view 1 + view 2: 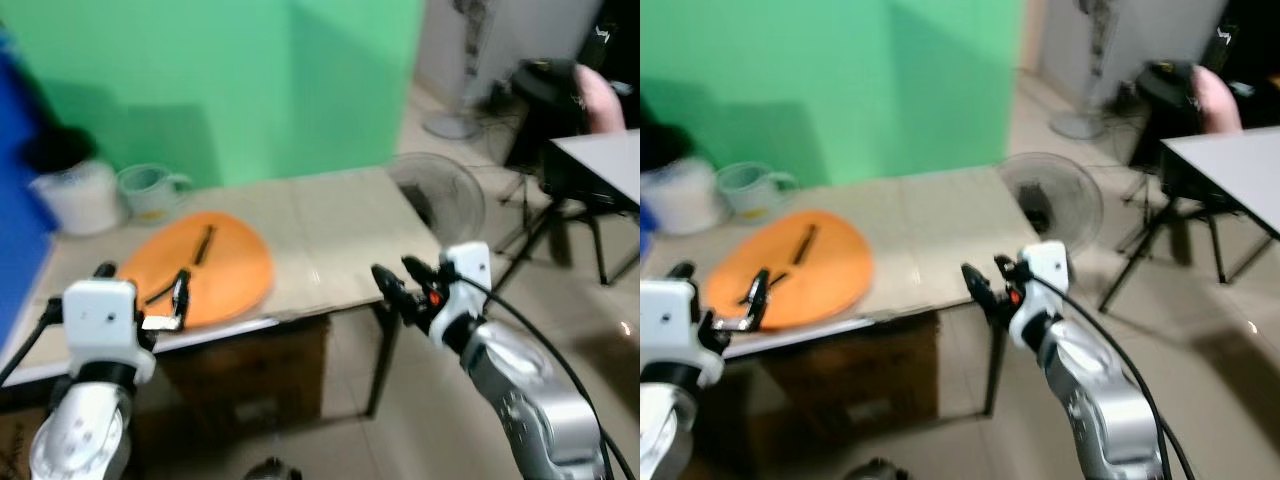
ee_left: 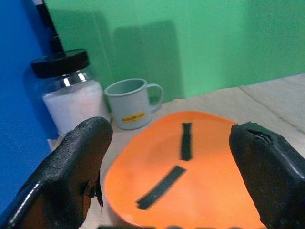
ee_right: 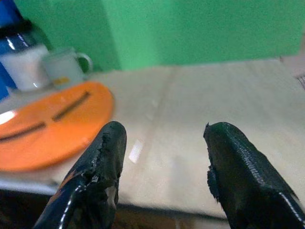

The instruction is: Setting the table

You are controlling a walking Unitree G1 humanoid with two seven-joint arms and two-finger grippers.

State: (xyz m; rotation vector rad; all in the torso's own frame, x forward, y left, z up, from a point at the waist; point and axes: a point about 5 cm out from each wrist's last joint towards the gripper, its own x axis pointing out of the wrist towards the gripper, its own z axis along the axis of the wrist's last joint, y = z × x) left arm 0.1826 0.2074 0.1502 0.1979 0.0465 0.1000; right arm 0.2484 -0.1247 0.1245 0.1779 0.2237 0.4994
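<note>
While both claws hang spread before the tabletop (image 1: pixel 330 230), left claw (image 2: pixel 167 143) faces orange plate (image 1: pixel 225 265); right claw (image 3: pixel 164 143) empty.

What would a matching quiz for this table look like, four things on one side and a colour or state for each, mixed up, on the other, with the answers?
Things:
1. plate
2. mug
3. jar
4. left gripper

Colour or state:
A. black lid, white contents
B. open, empty
C. orange, two dark strips on it
D. pale grey-green, with a handle

Pairs: 1-C, 2-D, 3-A, 4-B
</note>
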